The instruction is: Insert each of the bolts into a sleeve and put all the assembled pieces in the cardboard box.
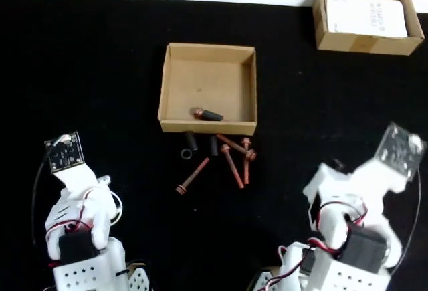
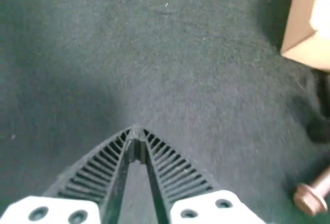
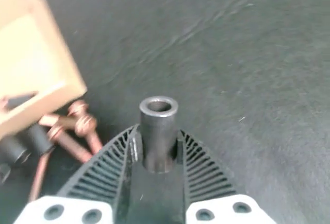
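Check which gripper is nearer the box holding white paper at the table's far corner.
Right. The right gripper, holding a sleeve, sits on the same side as the paper box. The left gripper is on the opposite side, beyond the open cardboard box.

Two cardboard boxes (image 1: 208, 47). One white booklet (image 1: 366, 15). Four loose bolts (image 1: 192, 176) on the table. Three loose sleeves (image 1: 190, 140), plus one gripped sleeve (image 3: 158, 131). One assembled piece (image 1: 207, 114). Two arms (image 1: 80, 231).

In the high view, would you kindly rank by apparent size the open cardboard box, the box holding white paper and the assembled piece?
1. Open cardboard box.
2. Box holding white paper, close: wider but shallower.
3. Assembled piece, far smallest.
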Available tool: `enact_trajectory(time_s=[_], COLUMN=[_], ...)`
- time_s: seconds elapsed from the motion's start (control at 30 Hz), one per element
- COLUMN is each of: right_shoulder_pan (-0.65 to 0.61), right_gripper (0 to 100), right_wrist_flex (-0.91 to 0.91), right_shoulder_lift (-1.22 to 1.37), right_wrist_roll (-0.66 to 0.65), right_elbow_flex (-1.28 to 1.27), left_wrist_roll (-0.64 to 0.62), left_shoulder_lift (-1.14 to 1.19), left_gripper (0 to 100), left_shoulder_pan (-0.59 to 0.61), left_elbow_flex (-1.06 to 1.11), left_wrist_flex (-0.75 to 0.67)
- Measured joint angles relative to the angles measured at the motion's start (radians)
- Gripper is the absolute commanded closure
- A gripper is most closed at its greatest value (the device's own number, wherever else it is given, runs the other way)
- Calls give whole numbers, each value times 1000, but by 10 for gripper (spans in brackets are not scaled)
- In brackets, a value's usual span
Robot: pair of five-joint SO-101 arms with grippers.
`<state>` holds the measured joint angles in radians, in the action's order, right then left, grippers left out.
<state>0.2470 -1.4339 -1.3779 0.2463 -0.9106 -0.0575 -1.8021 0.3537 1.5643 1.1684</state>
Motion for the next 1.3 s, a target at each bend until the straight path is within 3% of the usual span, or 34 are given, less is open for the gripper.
enact_trajectory(time_s=[0.2,0.33,0.43,0.6,0.8,0.9,1.07,1.3], right_shoulder_pan=[130,198,273,379,433,465,542,634], right_gripper=[991,991,991,991,991,991,991,991], right_wrist_flex=[170,262,381,522,560,560,562,562], right_shoulder_lift=[-201,-295,-376,-439,-440,-440,-442,-442], right_wrist_roll=[-54,-140,-158,-158,-158,-157,-118,-118], right_elbow_flex=[-233,-308,-422,-588,-678,-709,-744,-760], left_wrist_roll=[155,147,40,-241,-502,-578,-605,-701], left_shoulder_lift=[3,133,316,686,1108,1301,1597,1949], left_gripper=[989,989,989,989,988,929,799,793], left_shoulder_pan=[-48,-140,-224,-450,-743,-839,-891,-891], left_elbow_flex=[-195,-399,-578,-913,-1186,-1267,-1421,-1622], left_wrist_flex=[78,184,267,381,400,400,404,404])
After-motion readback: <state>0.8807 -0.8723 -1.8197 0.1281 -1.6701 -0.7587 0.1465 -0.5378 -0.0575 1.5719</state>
